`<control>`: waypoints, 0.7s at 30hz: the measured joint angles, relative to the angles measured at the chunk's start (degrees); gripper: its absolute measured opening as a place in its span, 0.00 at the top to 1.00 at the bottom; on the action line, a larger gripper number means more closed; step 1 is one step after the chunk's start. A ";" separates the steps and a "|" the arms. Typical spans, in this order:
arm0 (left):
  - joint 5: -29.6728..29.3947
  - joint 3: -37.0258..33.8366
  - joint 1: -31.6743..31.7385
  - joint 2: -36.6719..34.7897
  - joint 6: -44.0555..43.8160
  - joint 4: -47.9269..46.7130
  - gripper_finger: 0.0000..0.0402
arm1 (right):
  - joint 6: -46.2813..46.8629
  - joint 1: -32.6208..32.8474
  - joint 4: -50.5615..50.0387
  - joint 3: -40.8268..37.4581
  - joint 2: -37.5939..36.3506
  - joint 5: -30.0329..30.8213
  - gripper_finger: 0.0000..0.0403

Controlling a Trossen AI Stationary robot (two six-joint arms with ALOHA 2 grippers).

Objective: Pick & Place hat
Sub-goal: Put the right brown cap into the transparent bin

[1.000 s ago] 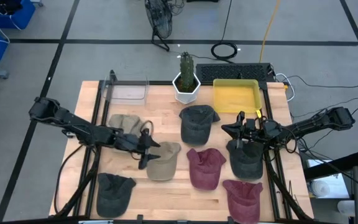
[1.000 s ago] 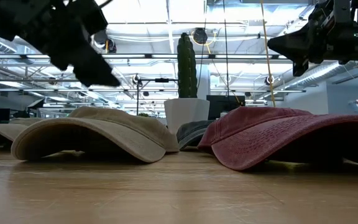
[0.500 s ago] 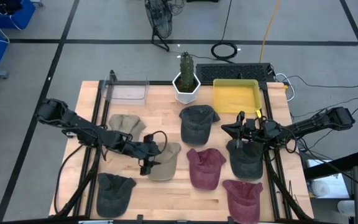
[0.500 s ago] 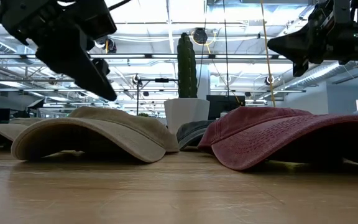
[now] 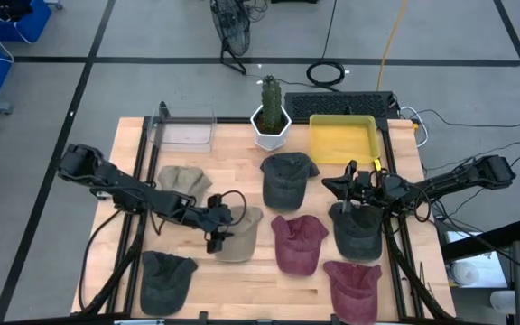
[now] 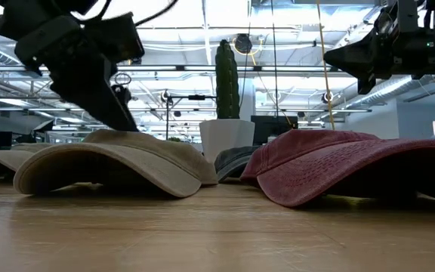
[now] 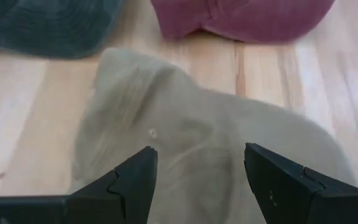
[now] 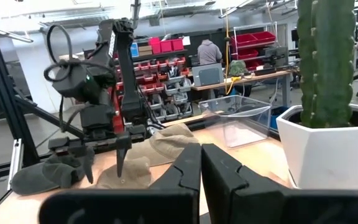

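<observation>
The tan hat [image 5: 238, 234] is seen on the counter [image 5: 242, 144] just beside a maroon hat [image 5: 297, 242]. The left wrist view shows the left claw [image 7: 197, 177] spread apart over it. The right claw [image 5: 344, 187] is held together above a dark hat [image 5: 357, 230].

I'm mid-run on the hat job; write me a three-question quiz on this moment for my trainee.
1. True or false: the left hand is shut on the tan hat.
2. Which container stands beside the cactus pot: A) yellow bin, B) blue crate, C) wire basket?
3. Fill in: the right hand hangs shut above the table, near a dark ____ hat.

Key:
1. False; its fingers are open over the crown.
2. A
3. grey
</observation>
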 joint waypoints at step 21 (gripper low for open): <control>2.74 -0.02 0.17 0.56 1.52 1.02 0.81 | 0.00 0.00 -0.24 0.00 -0.01 0.13 0.99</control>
